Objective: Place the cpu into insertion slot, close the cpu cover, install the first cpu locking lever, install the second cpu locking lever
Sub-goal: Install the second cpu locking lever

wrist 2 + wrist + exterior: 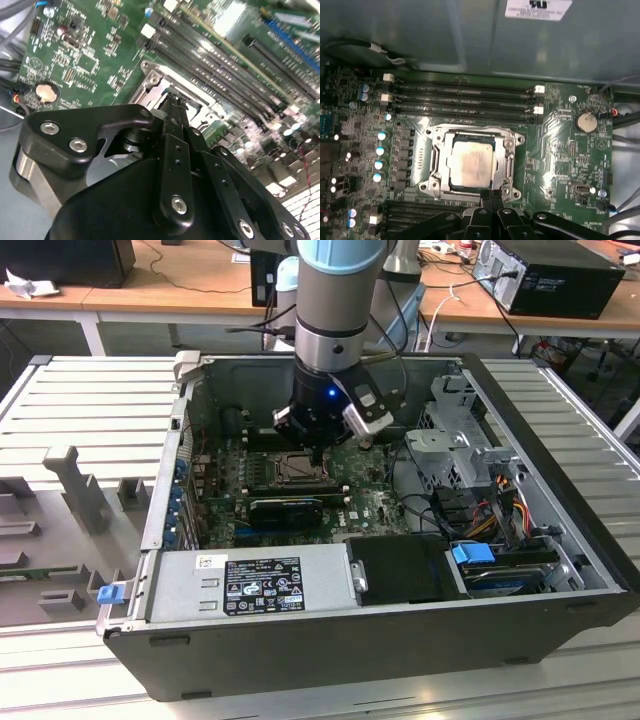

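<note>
Cpu [471, 165], pale tan-silver and square, lies seated in the socket just beyond the tips of the fingers [492, 196], with the cpu cover [436, 162] lying flat around it as a grey metal frame. In both wrist views the fingers are pressed together with no gap between them and nothing held, their tips at the near edge of the frame; in the exterior view they hang under the arm, directly above the socket [298, 469] inside the open computer case [420, 635].

Judging from this, the main risk is the closed tips bearing on the wrong spot. Pressing on the frame edge or on the chip face instead of a lever could scratch the chip, bend the thin plate, or, if the chip is not fully settled, damage the contacts beneath. A slip sideways would drive the tips into the motherboard [565, 150], towards the small components beside the socket.

The locking levers are hard to pick out: thin metal runs along the frame sides, but I cannot tell whether either is latched. The socket edge nearest the fingers is hidden behind them, and whether the tips actually touch metal cannot be made out.
</note>
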{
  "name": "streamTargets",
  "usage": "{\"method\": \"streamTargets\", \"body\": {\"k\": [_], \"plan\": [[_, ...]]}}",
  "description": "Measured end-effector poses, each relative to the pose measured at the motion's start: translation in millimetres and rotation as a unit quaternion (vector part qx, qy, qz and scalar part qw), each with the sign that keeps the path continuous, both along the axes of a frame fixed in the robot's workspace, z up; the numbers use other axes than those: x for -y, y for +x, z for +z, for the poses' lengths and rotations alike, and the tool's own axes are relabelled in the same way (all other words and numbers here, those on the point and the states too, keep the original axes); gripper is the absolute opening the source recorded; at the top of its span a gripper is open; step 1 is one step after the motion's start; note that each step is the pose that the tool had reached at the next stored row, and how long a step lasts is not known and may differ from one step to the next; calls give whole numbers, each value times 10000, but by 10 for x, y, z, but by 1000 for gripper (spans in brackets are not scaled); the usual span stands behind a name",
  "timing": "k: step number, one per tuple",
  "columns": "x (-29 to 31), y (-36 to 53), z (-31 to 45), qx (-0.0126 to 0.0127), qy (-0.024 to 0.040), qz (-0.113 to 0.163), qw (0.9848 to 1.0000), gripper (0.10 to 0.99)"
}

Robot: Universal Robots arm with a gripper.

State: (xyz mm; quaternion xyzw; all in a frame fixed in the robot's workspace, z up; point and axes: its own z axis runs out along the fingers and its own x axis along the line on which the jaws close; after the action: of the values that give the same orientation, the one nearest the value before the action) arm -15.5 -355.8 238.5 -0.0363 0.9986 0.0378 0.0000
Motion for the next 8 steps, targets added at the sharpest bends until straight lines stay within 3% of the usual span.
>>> {"method": "streamTargets", "body": {"k": [4, 6, 8], "plan": [[93, 0, 0, 0, 0, 0, 10000, 106], [115, 0, 0, -2, 40, 0, 10000, 106], [123, 0, 0, -7, 197, 0, 9998, 106]]}}
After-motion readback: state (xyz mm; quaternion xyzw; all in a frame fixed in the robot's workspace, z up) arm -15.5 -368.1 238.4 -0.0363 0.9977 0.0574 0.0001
